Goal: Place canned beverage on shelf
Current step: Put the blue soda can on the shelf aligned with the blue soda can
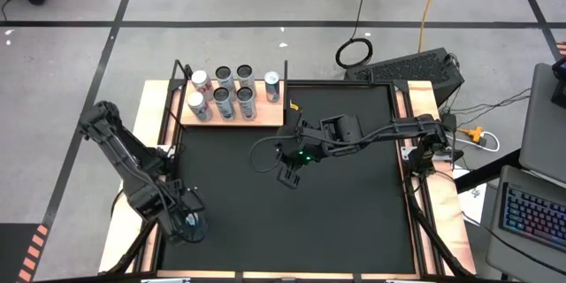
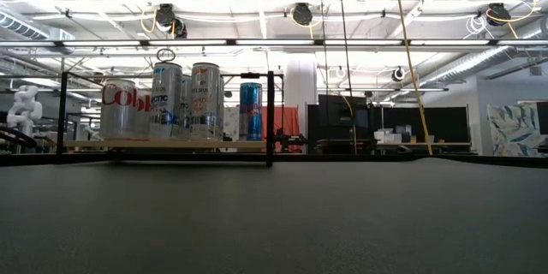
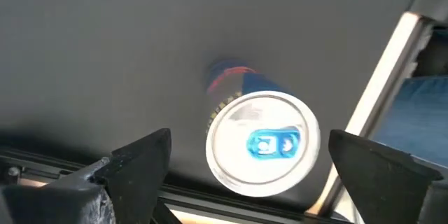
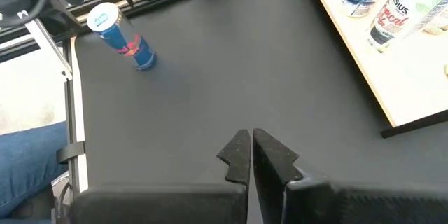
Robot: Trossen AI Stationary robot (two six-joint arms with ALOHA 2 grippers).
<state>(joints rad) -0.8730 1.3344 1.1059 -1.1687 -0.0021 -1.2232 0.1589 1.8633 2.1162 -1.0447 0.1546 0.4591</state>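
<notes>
A blue canned beverage (image 1: 198, 226) stands upright on the black mat near its near left corner; its silver top with a blue tab (image 3: 264, 143) faces the left wrist view. My left gripper (image 3: 249, 138) hangs open above it, pointing down, one finger on either side of the can and apart from it. My right gripper (image 1: 289, 178) hovers shut over the middle of the mat (image 4: 250, 147), touching nothing. The light-wood shelf (image 1: 268, 115) with black rods sits at the far left, and several cans (image 2: 171, 98) stand on it.
Wooden strips (image 1: 166, 115) edge the mat. A keyboard (image 1: 535, 217) and cables (image 1: 469, 133) lie right of the table, and a dark case (image 1: 416, 69) sits behind it. A person's jeans-clad leg (image 4: 28, 154) shows beside the near left corner. Bare mat (image 1: 354, 221) lies at the near right.
</notes>
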